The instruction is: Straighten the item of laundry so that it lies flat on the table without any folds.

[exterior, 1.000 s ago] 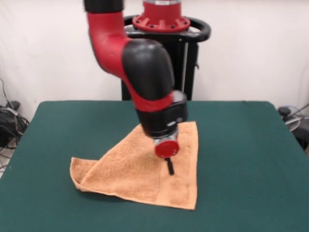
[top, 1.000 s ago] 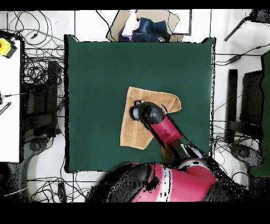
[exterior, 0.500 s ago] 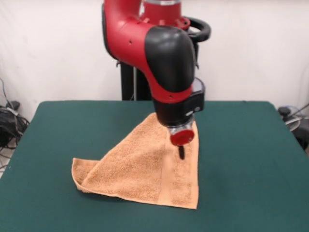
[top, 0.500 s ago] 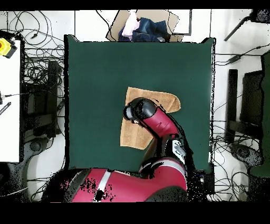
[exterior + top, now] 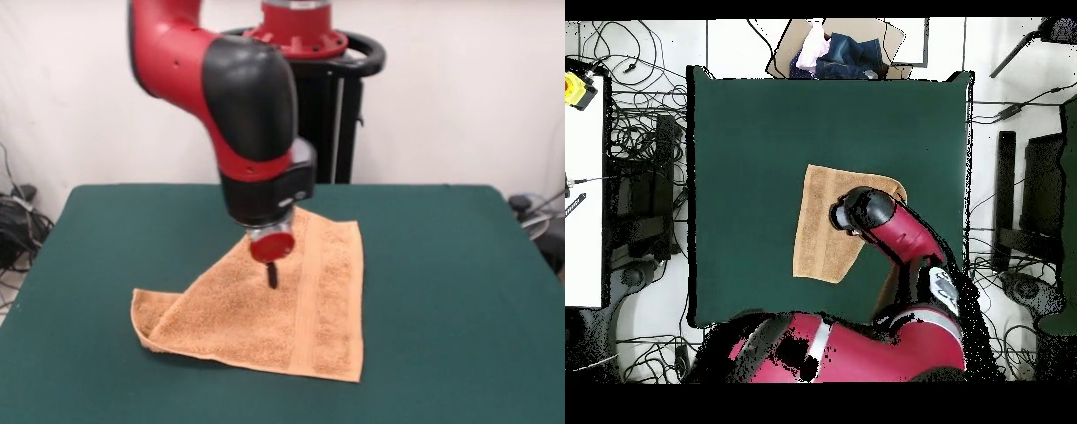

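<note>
One pincer is present, hanging below a red disc at the wrist of the red and black arm. Only a single dark, narrow tip shows under the disc in the front view, and the overhead view hides the tip beneath the wrist housing, so whether it stands wide or closed cannot be told. The tip points straight down over the towel; whether it touches the cloth cannot be told.

In the front view, the towel lies directly below the pincer, near the middle of the bench and slightly toward the camera side. It is not flat. One portion is folded over diagonally, giving a roughly triangular outline in the front view, with a rounded, doubled-over corner raised slightly at the picture's left. A flat woven band runs as a stripe along the right-hand part, parallel to the straight right edge. The near right corner lies flat on the green surface.

In the overhead view the towel shows as an upright strip with a folded flap reaching to the picture's right, partly covered by the arm. The bench carries no other object besides the towel. Cables lie on the floor around it, and a cardboard box with cloth items sits beyond its far edge.
</note>
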Robot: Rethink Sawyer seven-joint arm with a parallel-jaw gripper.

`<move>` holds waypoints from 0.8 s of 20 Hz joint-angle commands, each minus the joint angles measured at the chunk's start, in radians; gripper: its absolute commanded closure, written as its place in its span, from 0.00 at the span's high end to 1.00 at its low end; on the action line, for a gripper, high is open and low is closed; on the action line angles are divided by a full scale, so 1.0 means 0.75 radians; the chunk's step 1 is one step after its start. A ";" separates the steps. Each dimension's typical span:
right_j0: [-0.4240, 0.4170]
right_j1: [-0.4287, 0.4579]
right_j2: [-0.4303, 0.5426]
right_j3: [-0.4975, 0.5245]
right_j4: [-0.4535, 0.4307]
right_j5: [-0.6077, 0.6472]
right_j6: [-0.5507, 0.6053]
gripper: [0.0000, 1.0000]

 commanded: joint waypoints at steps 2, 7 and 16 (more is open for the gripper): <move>-0.211 -0.013 0.298 -0.122 -0.386 0.100 -0.622 1.00; -0.344 -0.016 0.492 -0.115 -0.594 0.054 -0.714 1.00; -0.434 0.022 0.617 -0.189 -0.713 0.117 -0.809 1.00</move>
